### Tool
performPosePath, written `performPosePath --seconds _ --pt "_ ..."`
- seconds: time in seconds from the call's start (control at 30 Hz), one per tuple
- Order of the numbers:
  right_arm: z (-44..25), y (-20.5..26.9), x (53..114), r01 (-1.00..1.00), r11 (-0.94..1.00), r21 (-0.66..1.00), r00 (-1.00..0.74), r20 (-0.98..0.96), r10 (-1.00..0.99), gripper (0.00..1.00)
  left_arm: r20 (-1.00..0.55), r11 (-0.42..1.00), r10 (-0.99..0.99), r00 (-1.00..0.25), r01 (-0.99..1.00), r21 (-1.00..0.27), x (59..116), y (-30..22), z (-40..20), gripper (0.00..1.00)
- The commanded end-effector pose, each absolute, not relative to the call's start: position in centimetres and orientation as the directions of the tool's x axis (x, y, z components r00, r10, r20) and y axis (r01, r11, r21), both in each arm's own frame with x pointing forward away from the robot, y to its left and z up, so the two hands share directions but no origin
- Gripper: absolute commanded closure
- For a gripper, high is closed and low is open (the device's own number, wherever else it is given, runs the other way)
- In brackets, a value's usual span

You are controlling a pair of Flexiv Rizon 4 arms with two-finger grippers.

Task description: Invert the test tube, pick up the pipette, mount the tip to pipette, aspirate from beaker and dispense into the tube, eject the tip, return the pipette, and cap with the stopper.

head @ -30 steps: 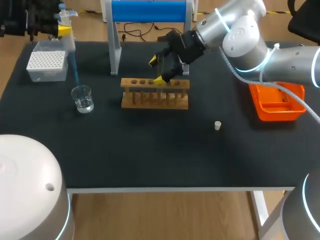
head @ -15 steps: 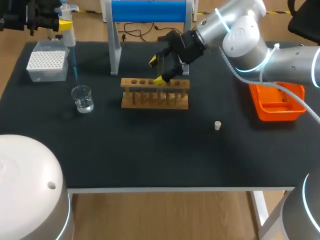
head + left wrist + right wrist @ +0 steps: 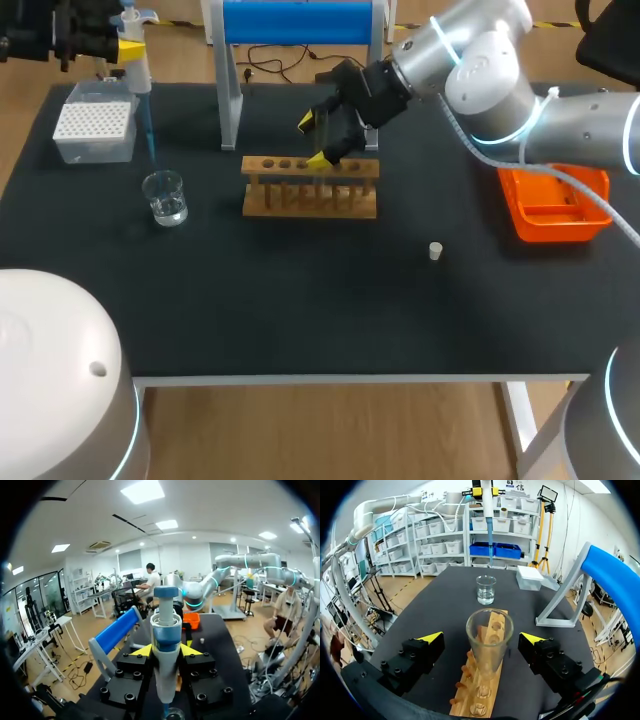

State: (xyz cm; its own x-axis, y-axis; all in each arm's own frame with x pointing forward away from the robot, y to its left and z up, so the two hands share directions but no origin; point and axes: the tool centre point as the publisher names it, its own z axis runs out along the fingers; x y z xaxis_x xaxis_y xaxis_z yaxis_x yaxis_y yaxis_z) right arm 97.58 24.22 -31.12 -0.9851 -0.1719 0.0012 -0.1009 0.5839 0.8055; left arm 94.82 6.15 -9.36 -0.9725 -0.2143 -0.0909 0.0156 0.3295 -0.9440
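My left gripper (image 3: 122, 47) is at the table's far left corner, shut on the white and blue pipette (image 3: 135, 70), whose blue tip (image 3: 147, 125) hangs above and behind the glass beaker (image 3: 165, 197). In the left wrist view the pipette (image 3: 166, 645) stands upright between the fingers of my left gripper (image 3: 166, 651), with the beaker (image 3: 173, 714) just below. My right gripper (image 3: 318, 140) is open over the wooden rack (image 3: 310, 190). In the right wrist view the glass test tube (image 3: 489, 645) stands upright in the rack (image 3: 492, 625), between the wide-apart fingers of the right gripper (image 3: 484, 639), touching neither. A white stopper (image 3: 435, 251) lies on the mat.
A white tip box (image 3: 95, 130) sits at the back left, behind the beaker. A stand with a blue bar (image 3: 298, 22) rises behind the rack. An orange bin (image 3: 555, 205) lies at the right. The table's front half holds only the stopper.
My left arm has lifted the pipette a little, up and back from the beaker, then held still. The right arm and the test tube have not moved.
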Motion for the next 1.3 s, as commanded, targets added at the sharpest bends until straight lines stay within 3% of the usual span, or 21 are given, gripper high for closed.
performPosePath --seconds 0.03,0.67,1.3 --pt "-31.0 24.1 97.5 -0.101 0.587 0.803 -0.985 0.002 -0.172 0.00 -0.103 0.323 -0.216 -0.971 0.029 -0.946 94.9 5.2 -7.7 1.00" --pt "-31.0 24.1 97.5 -0.101 0.587 0.803 -0.985 0.002 -0.172 0.00 -0.077 0.302 -0.100 -0.992 0.043 -0.952 98.6 -8.4 1.2 1.00" --pt "-31.0 24.1 97.5 -0.101 0.587 0.803 -0.985 0.002 -0.172 0.00 -0.001 0.295 0.010 -1.000 0.003 -0.956 99.7 -18.8 2.0 1.00"
